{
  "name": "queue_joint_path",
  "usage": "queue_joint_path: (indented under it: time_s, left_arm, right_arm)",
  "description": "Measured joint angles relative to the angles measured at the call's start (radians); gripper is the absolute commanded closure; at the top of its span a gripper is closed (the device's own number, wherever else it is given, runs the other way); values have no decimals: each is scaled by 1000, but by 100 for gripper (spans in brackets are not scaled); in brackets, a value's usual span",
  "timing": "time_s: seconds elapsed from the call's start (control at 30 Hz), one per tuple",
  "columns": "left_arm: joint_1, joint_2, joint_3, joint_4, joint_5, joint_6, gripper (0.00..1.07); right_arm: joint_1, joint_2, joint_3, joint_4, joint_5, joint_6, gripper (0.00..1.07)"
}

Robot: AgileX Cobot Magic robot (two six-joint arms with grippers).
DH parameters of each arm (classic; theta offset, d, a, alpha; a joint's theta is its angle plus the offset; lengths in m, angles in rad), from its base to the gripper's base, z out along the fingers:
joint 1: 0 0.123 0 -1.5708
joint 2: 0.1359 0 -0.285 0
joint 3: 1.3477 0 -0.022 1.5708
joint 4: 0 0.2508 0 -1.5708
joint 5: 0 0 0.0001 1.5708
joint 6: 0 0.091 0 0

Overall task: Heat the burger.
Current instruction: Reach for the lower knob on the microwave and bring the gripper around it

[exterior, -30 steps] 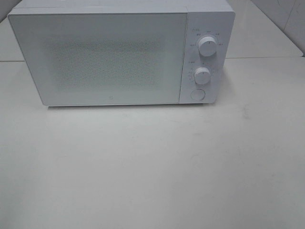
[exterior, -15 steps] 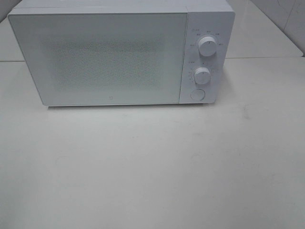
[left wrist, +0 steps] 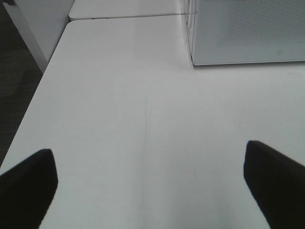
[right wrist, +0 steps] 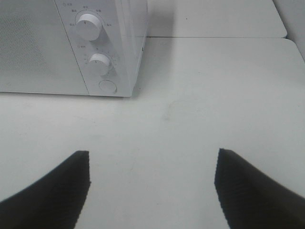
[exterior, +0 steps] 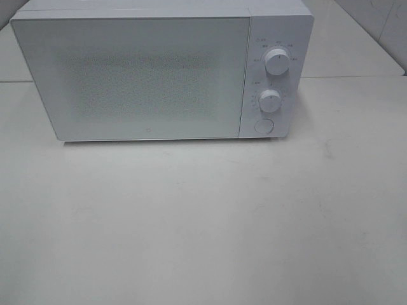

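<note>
- Microwave (exterior: pixel 159 70): white, upright on the far part of the pale tabletop (exterior: pixel 203 222), front turned toward the high camera.
- Door (exterior: pixel 130 76): shut, flush with the front; speckled window too cloudy to see through.
- Control strip right of the door: upper knob (exterior: pixel 277 61), lower knob (exterior: pixel 269 100) beneath it, round button (exterior: pixel 263 126) at the bottom.
- Burger: in none of the three views; whereabouts impossible to tell, with the inside of the microwave hidden behind the shut door.
- Left fingers (left wrist: pixel 28 186): dark, spread wide apart, only bare tabletop between them; pointed toward the door-side front corner of the microwave, well short of it.
- Right fingers (right wrist: pixel 248 191): dark, ribbed on the inner faces, apart, gripping nothing; over bare tabletop, facing the knob end of the microwave and clear of it.
- Both sets of fingers seen only in their own wrist views.
- Seam in the tabletop running out from behind the microwave on either side.
</note>
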Motion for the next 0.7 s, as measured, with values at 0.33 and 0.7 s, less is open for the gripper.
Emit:
queue_joint_path:
  time_s: [0.33, 0.7]
  left_arm:
    - [0, 0, 0, 0, 0, 0, 6]
    - [0, 0, 0, 0, 0, 0, 6]
  right_arm:
    - [0, 281, 0, 0, -312, 0, 35]
    - [0, 571, 0, 0, -646, 0, 35]
